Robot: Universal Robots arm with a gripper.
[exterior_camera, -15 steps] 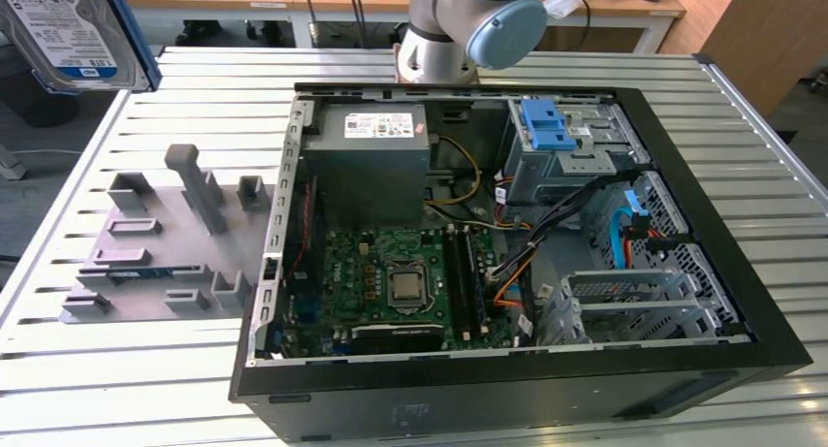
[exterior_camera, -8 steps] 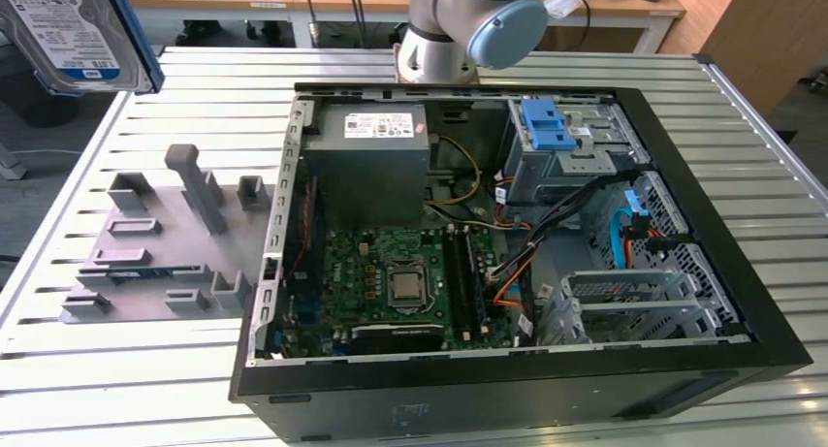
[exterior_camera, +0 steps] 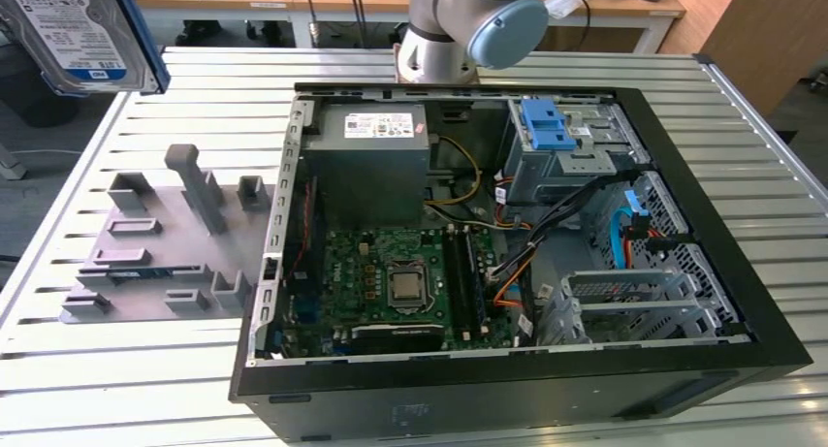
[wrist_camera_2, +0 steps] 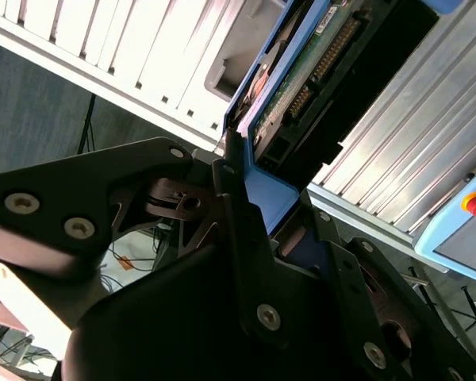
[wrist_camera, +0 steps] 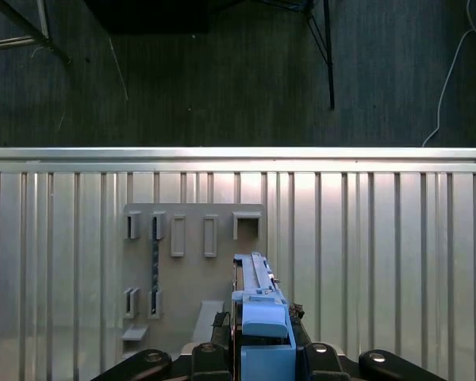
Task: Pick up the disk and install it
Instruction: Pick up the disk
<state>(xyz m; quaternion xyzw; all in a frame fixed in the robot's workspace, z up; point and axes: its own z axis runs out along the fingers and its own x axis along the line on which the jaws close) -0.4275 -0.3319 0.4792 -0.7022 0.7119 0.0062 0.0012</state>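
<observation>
The disk [exterior_camera: 80, 35] is being held high in the exterior view's upper left corner, label side outward, well apart from the open computer case [exterior_camera: 724, 127] and over the far left part of the slatted table [exterior_camera: 78, 369]. Open air is being left all around it.

In the second wrist view the gripper [wrist_camera_2: 270, 202] is being shown from close by. Its jaws are being pressed onto the blue carrier frame at the end of the disk [wrist_camera_2: 301, 79], so the disk is being grasped. In the first wrist view the disk [wrist_camera: 258, 309] is being seen edge-on between the jaws of the gripper [wrist_camera: 262, 353]. Below it lie the grey fixture plate [wrist_camera: 194, 270] and the table's long edge [wrist_camera: 222, 155], with dark floor [wrist_camera: 222, 71] beyond.

The exterior view is giving the case's inside — a grey power supply box [exterior_camera: 375, 166] at the back, a green motherboard [exterior_camera: 401, 282] on the case's floor, a light-blue latch [exterior_camera: 550, 127] on its metal cage, and a drive cage [exterior_camera: 647, 297] toward the exterior view's right. The fixture plate [exterior_camera: 155, 243] is lying just beside the case, on the exterior view's left. The arm's base [exterior_camera: 466, 20] is standing behind the case.
</observation>
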